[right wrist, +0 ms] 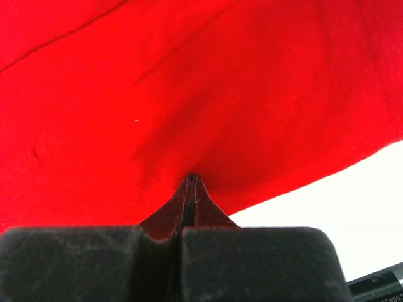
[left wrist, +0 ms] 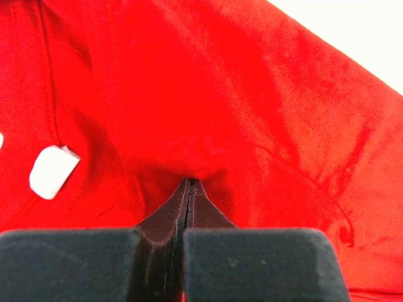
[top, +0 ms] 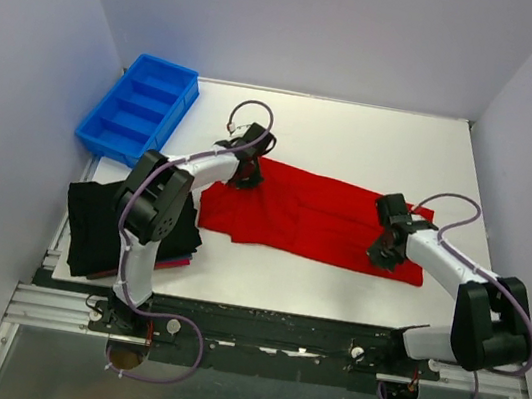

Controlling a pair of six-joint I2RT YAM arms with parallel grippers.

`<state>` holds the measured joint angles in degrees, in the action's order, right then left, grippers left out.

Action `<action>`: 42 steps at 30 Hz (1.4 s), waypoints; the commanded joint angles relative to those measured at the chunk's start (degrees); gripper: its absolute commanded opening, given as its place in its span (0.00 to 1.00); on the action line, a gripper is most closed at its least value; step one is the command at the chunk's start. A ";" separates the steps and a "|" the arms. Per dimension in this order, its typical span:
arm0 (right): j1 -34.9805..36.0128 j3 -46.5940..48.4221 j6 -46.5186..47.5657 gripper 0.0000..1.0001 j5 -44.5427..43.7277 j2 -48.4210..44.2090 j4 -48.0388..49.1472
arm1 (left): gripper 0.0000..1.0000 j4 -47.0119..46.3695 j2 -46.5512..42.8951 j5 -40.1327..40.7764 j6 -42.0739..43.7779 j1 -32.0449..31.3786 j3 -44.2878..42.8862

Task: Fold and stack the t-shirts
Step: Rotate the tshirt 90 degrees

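The bright red t-shirt lies spread across the middle of the white table. My left gripper is at the shirt's far left edge and is shut, its tips pinching red cloth that bunches around them. A white label shows to the left of the tips. My right gripper is at the shirt's right end near its front edge, shut on the cloth at its tips. A folded black shirt lies at the left on a dark-red one, partly hidden by my left arm.
A blue plastic compartment bin stands at the back left. Bare white table lies behind the shirt and shows beside it in the right wrist view. Grey walls close in on three sides. The metal rail runs along the near edge.
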<state>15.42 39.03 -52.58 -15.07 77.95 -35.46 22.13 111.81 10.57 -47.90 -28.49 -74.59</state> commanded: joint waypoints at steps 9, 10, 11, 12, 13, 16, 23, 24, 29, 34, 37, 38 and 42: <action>25.60 9.92 -15.26 0.01 7.41 13.62 -1.99 | 0.00 11.87 27.90 -6.42 8.78 0.45 -39.36; 28.06 10.80 -16.67 0.01 8.82 14.67 -0.76 | 0.00 14.06 31.50 -8.35 9.48 0.45 -45.41; 30.17 12.03 -17.29 0.01 10.57 15.64 0.91 | 0.00 15.39 34.59 -10.28 10.10 0.37 -51.56; 32.46 13.26 -17.56 0.01 11.63 16.87 2.84 | 0.00 16.10 38.01 -13.26 10.54 0.28 -56.41; 34.31 15.27 -17.47 0.01 12.60 18.27 4.33 | 0.00 16.62 41.00 -15.12 10.37 0.28 -61.42; 37.75 20.29 -13.09 0.01 16.72 21.18 9.43 | 0.00 11.39 45.68 -21.27 8.62 -0.16 -67.09; 28.99 10.82 -1.50 0.03 18.22 2.14 19.11 | 0.00 0.12 47.01 -27.09 7.91 -0.78 -66.66; 25.31 9.76 0.26 0.06 19.37 -0.15 18.94 | 0.00 -0.59 46.49 -27.00 8.52 -0.69 -66.48; 15.70 8.17 8.79 0.18 20.00 -7.55 15.17 | 0.00 -2.88 42.54 -26.74 10.63 -0.08 -65.60; 13.06 9.05 12.76 0.20 16.31 -8.78 12.35 | 0.10 -4.29 34.81 -26.83 12.74 -0.16 -61.57; 11.83 9.58 13.81 0.22 15.69 -8.17 12.52 | 0.20 -2.36 29.19 -24.72 15.37 -0.16 -58.40; 11.39 10.10 14.34 0.23 15.51 -7.73 12.52 | 0.24 -1.48 26.99 -24.02 16.25 -0.16 -56.30; 8.32 13.26 16.19 0.27 16.38 -4.92 12.70 | 0.43 0.20 17.24 -21.47 18.10 -0.07 -45.15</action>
<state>26.41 49.23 -40.32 2.24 70.39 -21.28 20.93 142.12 -13.91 -33.54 -28.38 -128.20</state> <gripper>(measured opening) 0.255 0.316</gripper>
